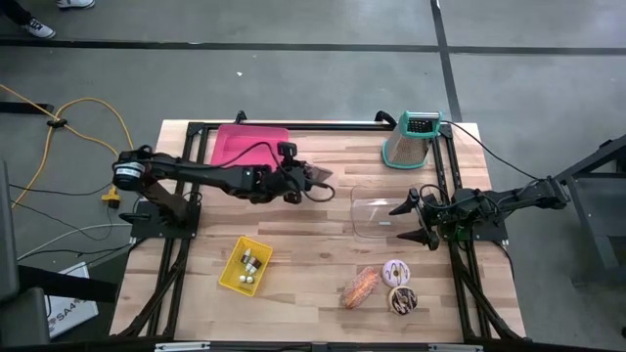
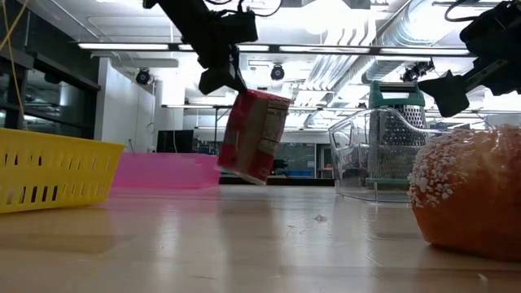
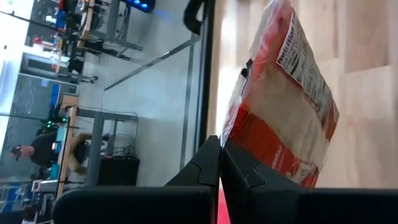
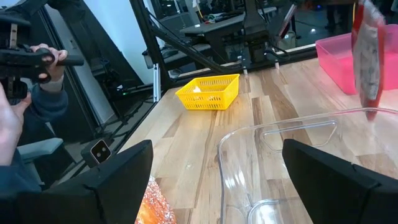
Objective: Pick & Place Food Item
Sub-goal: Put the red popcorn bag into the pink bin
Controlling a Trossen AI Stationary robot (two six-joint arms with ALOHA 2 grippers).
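Note:
A red and white food packet (image 2: 254, 134) hangs in the air over the middle of the table, with my left gripper (image 2: 224, 77) shut on its top. In the high view that gripper (image 1: 307, 182) sits between the pink tray (image 1: 249, 147) and the clear container (image 1: 377, 215). My right gripper (image 1: 409, 222) stands open at the container's right side with nothing between its fingers. The right wrist view shows the container's rim (image 4: 280, 134) ahead of it and the packet (image 4: 367, 56) beyond. My left gripper pinches the packet's upper edge (image 3: 229, 144) between its two fingers (image 3: 205, 163). The fingers slant down at it from the table's left. The packet hangs below them, tilted, its lower corner (image 2: 259, 177) clear of the table.
A yellow basket (image 1: 245, 266) with small items sits near the front left. A pastry (image 1: 360, 286) and two donuts (image 1: 396, 272) lie front right. A metal grater (image 1: 411, 142) stands at the far right. A person's hand (image 4: 25, 68) shows beyond the table.

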